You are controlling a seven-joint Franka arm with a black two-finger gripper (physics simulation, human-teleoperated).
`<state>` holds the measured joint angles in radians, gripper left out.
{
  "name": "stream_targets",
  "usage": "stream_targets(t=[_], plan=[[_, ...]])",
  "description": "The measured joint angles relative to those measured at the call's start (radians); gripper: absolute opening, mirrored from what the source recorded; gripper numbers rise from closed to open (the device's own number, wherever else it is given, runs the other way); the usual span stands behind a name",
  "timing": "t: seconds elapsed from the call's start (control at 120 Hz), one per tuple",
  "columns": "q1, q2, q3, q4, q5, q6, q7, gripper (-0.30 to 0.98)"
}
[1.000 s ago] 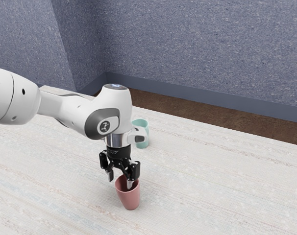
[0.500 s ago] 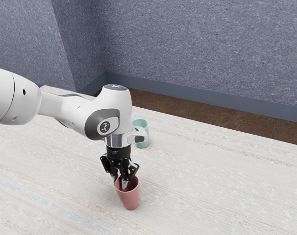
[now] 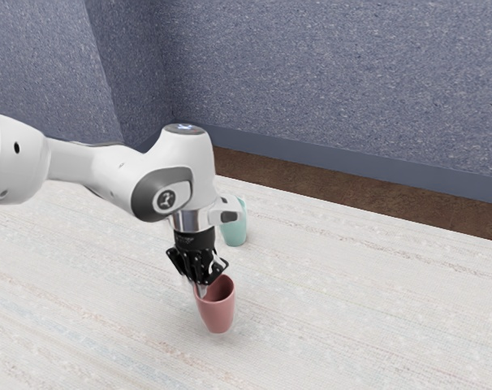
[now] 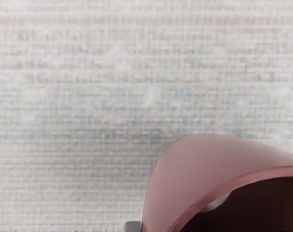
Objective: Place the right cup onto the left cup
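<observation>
From the exterior view's left my arm [image 3: 112, 169] reaches out over the desk [image 3: 360, 296], ending in my jaws [image 3: 198, 286]. They are clamped on the pink cup [image 3: 218, 315] by its wall, at the side toward the exterior view's left. The cup hangs just above the desk, mouth up, well in from the far edge. Farther to that view's right, and much nearer the far edge, the teal cup [image 3: 235, 231] stands upright on the desk, partly behind my wrist [image 3: 224, 210].

What the wrist view adds is the grip itself: a grey fingertip [image 4: 132, 226] against the outside of the pink cup, then, past the rim, a pale piece of my other finger [image 4: 216, 201] down in the dark inside. The exterior view gives me the teal cup and the desk's far edge; the wrist view gives me the pink cup's wall close up, over woven-looking desk top.

So the pink cup lies between my jaws by one wall, most of its body off to one side of them and below. The teal cup is apart from both.
</observation>
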<state>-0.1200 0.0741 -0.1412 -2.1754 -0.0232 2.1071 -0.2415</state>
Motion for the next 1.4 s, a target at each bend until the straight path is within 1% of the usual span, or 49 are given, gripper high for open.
stream_targets(t=[0.092, 0.183, 0.508, 0.667, 0.9, 1.042, 1.4], plan=[[-0.004, -0.027, 0.0, 0.014, 0.002, -0.008, -0.002, -0.09], [-0.009, -0.037, 0.001, 0.071, 0.004, -0.044, -0.003, -0.1], [-0.003, -0.037, 0.006, 0.265, 0.011, -0.205, -0.003, -0.1], [0.01, -0.029, 0.006, 0.332, 0.02, -0.269, -0.002, -0.1], [0.021, 0.045, 0.019, 0.444, 0.033, -0.313, 0.001, -0.1], [0.053, 0.087, 0.028, 0.501, 0.035, -0.323, 0.002, -0.1], [0.075, 0.242, 0.044, 0.709, 0.037, -0.353, 0.005, -0.1]])
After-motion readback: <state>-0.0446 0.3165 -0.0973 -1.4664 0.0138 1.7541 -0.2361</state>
